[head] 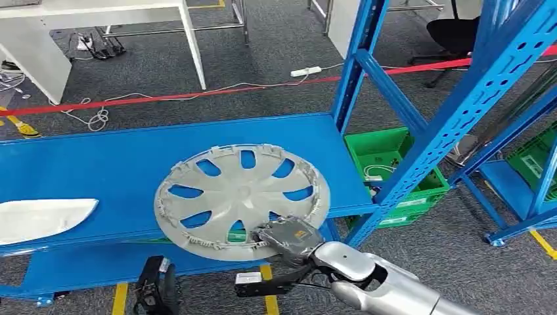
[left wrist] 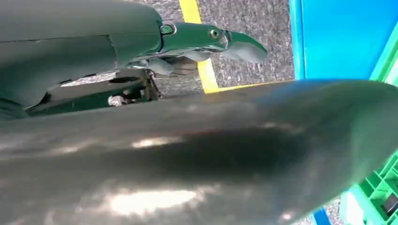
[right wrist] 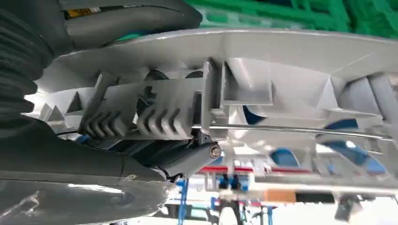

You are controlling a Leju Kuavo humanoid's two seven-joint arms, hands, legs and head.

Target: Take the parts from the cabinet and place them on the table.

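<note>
A silver hubcap (head: 240, 197) lies on the blue cabinet shelf (head: 98, 164), its near rim hanging over the shelf's front edge. My right hand (head: 286, 236) grips that near rim from the front. In the right wrist view the thumb (right wrist: 131, 16) lies on one face of the hubcap (right wrist: 291, 56) and the dark fingers (right wrist: 164, 159) press under its ribbed clips. A white curved part (head: 39, 220) rests at the shelf's left end. My left hand (head: 154, 289) hangs low below the shelf front, holding nothing, with a finger (left wrist: 225, 40) stretched out over the floor.
Blue rack uprights (head: 358, 72) and a slanted brace (head: 473, 92) stand right of the hubcap. Green crates (head: 387, 154) sit on the floor behind them. A white table (head: 98, 16) stands at the back left beyond a red floor line (head: 164, 97).
</note>
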